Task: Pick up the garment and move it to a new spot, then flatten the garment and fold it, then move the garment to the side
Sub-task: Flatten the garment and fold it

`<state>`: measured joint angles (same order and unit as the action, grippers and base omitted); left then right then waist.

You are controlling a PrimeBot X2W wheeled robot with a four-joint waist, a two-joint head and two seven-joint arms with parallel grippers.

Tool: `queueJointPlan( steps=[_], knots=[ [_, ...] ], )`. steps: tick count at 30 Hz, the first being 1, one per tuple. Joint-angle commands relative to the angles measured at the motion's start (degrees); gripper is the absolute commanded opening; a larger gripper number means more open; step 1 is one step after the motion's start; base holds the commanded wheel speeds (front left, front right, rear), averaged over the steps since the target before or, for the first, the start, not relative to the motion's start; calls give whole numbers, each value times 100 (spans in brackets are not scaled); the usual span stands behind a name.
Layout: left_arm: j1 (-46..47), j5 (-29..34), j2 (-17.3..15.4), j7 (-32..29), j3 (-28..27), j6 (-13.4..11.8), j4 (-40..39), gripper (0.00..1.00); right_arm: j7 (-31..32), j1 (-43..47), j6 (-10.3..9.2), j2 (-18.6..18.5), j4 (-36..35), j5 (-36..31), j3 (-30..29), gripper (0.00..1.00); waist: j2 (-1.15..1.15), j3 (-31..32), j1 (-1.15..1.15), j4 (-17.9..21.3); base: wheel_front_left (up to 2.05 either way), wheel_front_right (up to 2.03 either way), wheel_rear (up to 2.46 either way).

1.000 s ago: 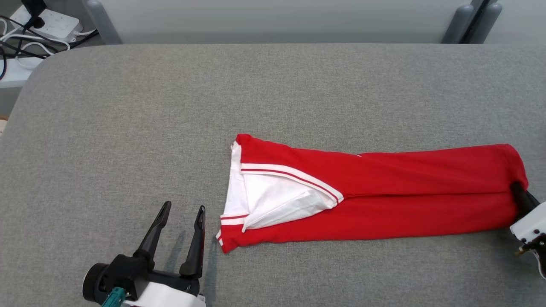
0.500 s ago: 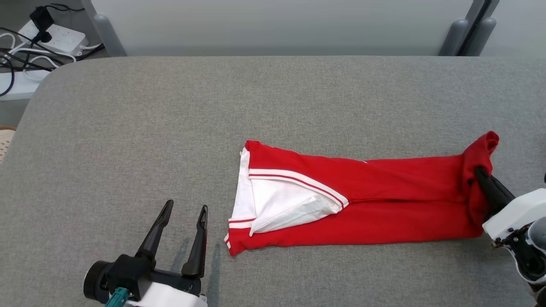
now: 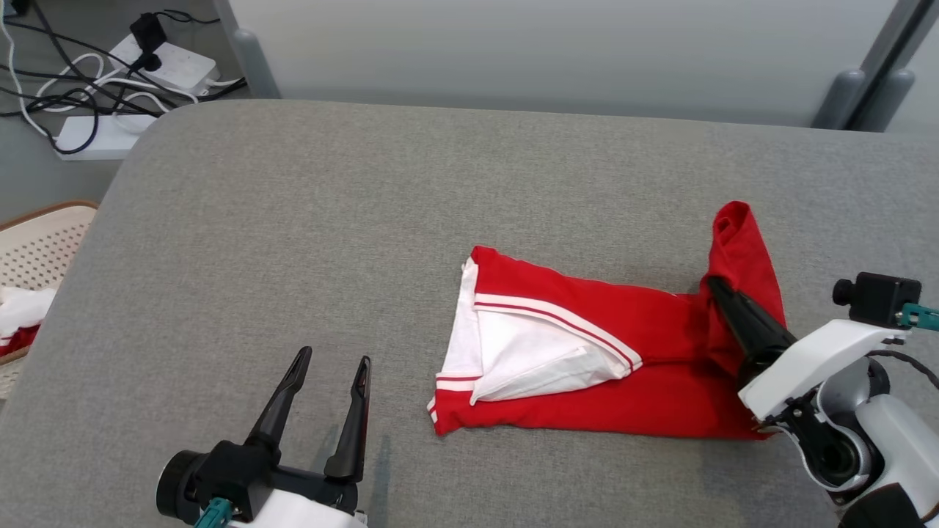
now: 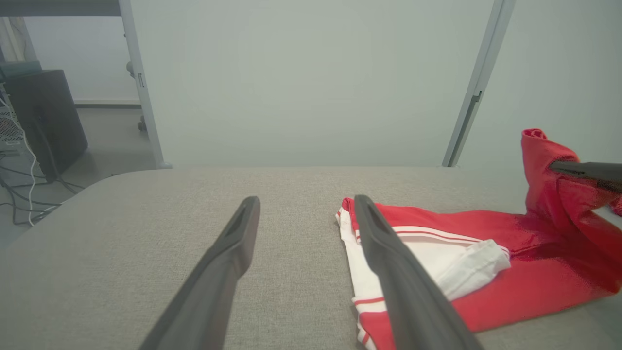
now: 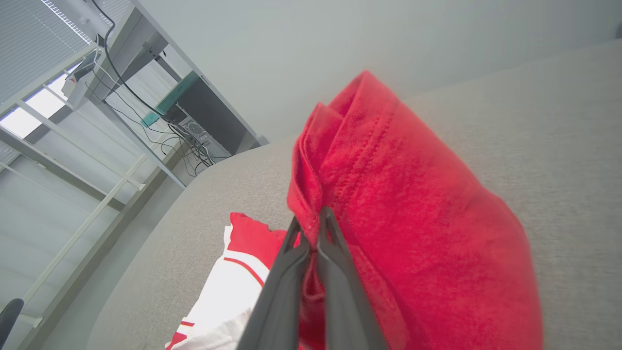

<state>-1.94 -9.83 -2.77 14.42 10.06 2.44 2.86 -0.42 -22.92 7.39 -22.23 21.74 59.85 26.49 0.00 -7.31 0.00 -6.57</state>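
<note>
We judge the fold in hand: our right gripper [image 3: 711, 283], clamped on the raised end of the garment [image 3: 660, 400], should carry it over the part lying flat on the table [image 3: 293, 220] (left gripper [image 3: 334, 361] spread wide, empty).

The head view looks steeply down from above the near edge of the grey padded table [image 3: 293, 220], with floor and a power strip [image 3: 169, 62] beyond its far corner. The left wrist view sits low, just over the tabletop, facing level across it toward a pale wall panel [image 4: 311, 82]. The right wrist view is rolled sideways, very close to the red garment [image 5: 403, 218]. All three views share its white-striped end.
</note>
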Motion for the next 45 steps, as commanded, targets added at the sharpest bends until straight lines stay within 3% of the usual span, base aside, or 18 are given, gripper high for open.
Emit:
queueJointPlan(
  steps=[1,8,20,45],
  knots=[
    [161,-51,-10,58,-147,-80,-168,100,22,-62,10,43,-204,-83,85,0,0,-2,0,-156,0,0,0],
    [168,-142,-10,58,-58,-148,-200,100,107,-253,10,558,-185,-193,284,0,0,-21,0,-613,0,0,0],
    [181,-259,-10,58,81,-216,-173,100,100,-593,10,948,207,-205,518,0,0,-74,0,-1060,0,0,0],
    [276,-397,-10,58,288,-274,-41,100,-208,-1106,10,1487,1612,21,1415,0,0,-136,0,-1384,0,0,0]
  ],
)
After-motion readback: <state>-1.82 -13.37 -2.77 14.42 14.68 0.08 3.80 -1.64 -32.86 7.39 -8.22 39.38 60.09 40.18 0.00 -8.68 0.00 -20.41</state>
